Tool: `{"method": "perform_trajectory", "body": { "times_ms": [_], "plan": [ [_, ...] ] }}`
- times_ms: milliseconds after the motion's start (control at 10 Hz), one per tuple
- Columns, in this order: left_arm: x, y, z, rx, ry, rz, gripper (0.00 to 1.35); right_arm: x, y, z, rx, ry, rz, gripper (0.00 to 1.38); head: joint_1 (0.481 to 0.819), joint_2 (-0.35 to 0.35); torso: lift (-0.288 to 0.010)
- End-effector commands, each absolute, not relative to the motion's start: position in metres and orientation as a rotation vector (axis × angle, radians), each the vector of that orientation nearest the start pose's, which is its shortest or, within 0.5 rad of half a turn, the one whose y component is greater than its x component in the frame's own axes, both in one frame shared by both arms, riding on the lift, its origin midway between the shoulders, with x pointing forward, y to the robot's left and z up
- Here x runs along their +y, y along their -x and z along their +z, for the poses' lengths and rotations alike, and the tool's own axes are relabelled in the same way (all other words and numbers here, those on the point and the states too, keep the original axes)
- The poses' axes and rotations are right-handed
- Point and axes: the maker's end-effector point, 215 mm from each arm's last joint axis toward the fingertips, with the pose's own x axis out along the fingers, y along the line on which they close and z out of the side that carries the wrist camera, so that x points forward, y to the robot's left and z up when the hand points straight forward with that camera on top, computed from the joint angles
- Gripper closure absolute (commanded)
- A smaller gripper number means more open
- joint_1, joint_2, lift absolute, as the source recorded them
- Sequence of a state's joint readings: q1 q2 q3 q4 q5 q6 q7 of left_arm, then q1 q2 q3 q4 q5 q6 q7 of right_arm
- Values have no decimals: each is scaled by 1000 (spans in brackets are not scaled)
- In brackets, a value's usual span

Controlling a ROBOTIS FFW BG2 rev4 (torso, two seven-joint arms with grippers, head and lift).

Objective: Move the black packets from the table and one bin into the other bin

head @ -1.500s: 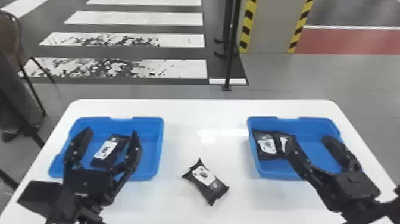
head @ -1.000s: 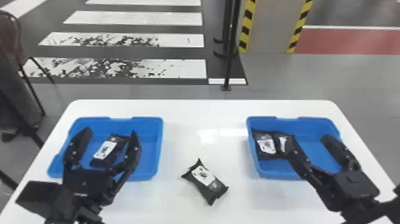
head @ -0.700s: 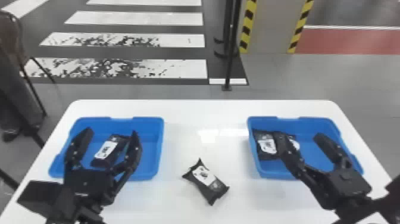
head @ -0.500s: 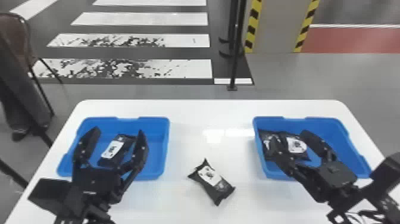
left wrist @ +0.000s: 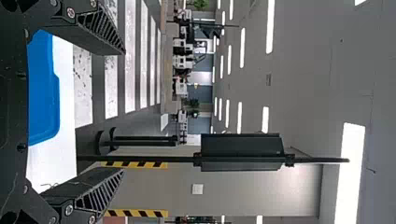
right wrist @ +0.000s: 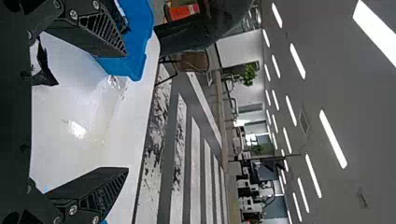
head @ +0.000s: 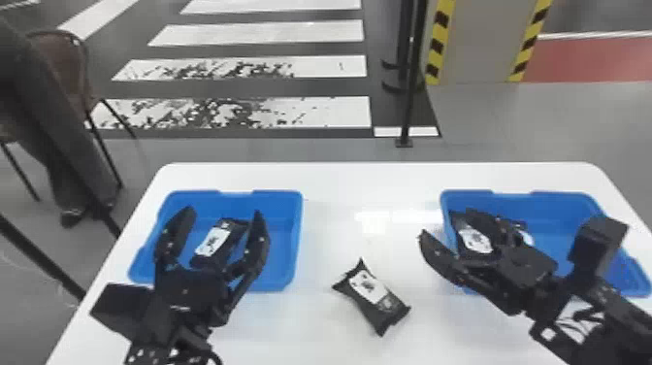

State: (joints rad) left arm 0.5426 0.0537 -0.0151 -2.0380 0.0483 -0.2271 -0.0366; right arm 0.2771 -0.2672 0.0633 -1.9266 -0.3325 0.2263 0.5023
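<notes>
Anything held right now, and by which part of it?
Nothing is held. The left tool and the right tool are both open and empty.

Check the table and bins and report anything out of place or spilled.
One packet lies askew on the table, between the left bin and the right bin, though the task expects that. I see no spill; the right gripper partly hides the right bin's packets.

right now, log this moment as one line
left fingers open over left bin; right fingers open across left wall of right bin; packet on table between bins; one packet in left bin; packets in right bin
</notes>
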Motion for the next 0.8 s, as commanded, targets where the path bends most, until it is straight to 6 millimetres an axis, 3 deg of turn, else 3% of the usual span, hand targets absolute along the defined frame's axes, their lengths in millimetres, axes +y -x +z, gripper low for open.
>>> {"method": "perform_trajectory", "body": {
  "times_ms": [0,200,500,700],
  "plan": [
    [217,-429,-294,-147,12,-72,153,-101,-470,-368,203,-104,746,159,695,103,-110],
    [216,-430,-294,-145,17,-74,153,-74,-471,-389,289,-45,843,159,695,141,-110],
    [215,-432,-299,-128,28,-75,153,-43,-467,-439,466,-6,971,159,695,190,-110],
    [214,-433,-300,-123,33,-76,153,-39,-464,-455,538,21,993,165,695,210,-110]
  ]
}}
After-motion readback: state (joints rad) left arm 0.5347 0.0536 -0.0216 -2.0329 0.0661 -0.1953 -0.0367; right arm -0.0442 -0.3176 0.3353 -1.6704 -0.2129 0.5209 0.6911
